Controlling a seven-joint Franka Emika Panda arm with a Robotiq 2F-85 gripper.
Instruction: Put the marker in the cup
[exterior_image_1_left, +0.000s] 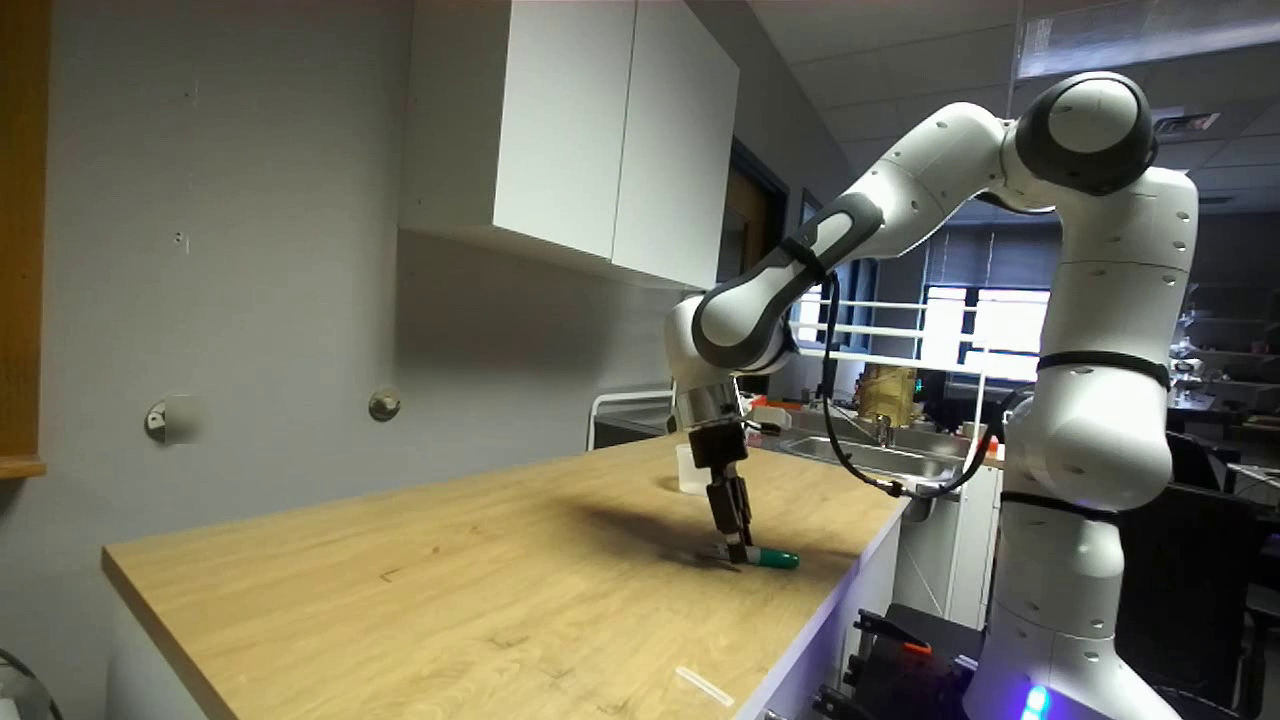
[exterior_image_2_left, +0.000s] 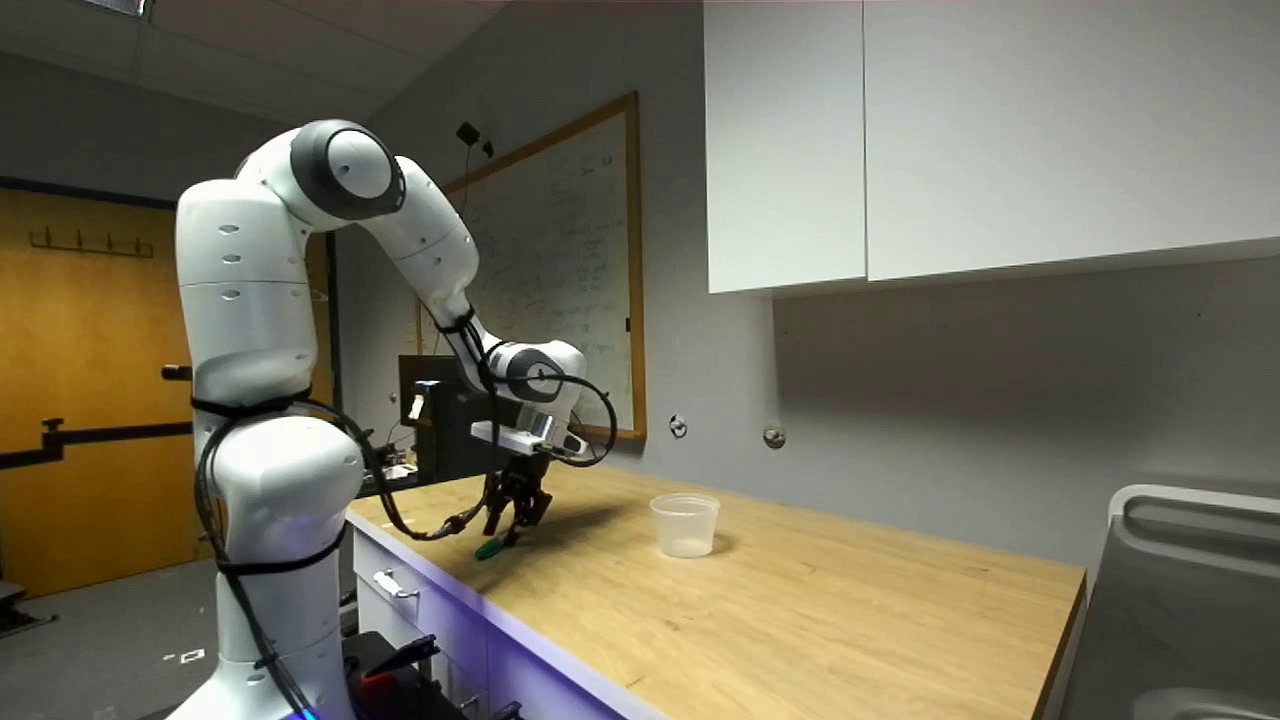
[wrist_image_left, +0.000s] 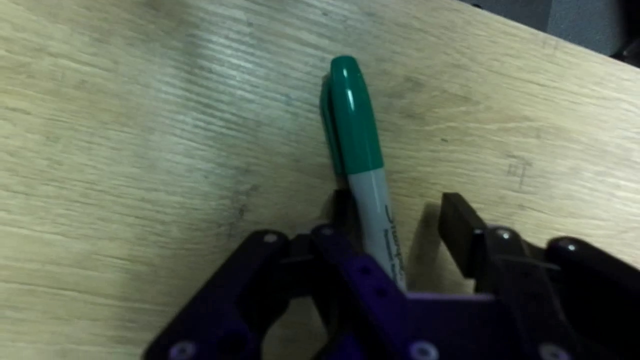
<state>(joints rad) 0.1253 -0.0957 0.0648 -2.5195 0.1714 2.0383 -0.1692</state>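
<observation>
The marker lies on the wooden counter, with a green cap and a pale grey-white barrel in the wrist view (wrist_image_left: 367, 165). Its green cap end also shows in both exterior views (exterior_image_1_left: 778, 558) (exterior_image_2_left: 489, 549). My gripper (wrist_image_left: 400, 215) is low over the counter with its fingers apart on either side of the barrel. The left finger in the wrist view is right beside the marker; the right finger stands off with a gap. The marker's far end is hidden under the gripper. The translucent cup (exterior_image_2_left: 686, 526) stands upright on the counter; it is partly behind the gripper in an exterior view (exterior_image_1_left: 691, 472).
The wooden counter (exterior_image_1_left: 450, 580) has its front edge close to the marker and the arm's base. White wall cabinets (exterior_image_1_left: 570, 130) hang above it. A short white strip (exterior_image_1_left: 705, 686) lies near the front edge. A sink (exterior_image_1_left: 870, 455) is beyond the counter's far end.
</observation>
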